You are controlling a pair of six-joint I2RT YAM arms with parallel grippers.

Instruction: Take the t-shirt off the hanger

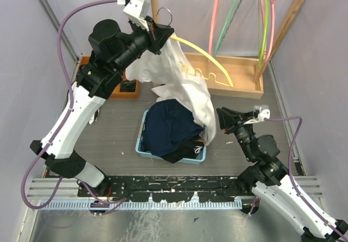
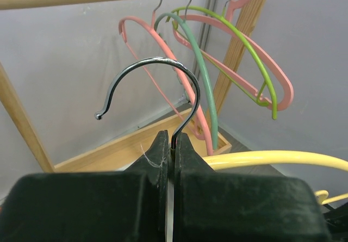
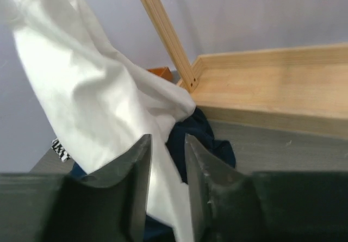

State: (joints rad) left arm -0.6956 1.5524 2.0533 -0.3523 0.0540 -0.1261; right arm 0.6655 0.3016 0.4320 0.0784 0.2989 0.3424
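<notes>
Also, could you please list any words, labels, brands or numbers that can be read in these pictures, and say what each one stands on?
No text here is legible.
White print on the dark garment in the blue basket: too small to read.
Black-and-white marking below the white t-shirt in the right wrist view: too blurred to read, and what it is on cannot be told.

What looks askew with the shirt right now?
The white t-shirt hangs lopsided: one arm of the yellow hanger sticks out bare, and the shirt's tail drapes onto the dark clothes in the blue bin.
</notes>
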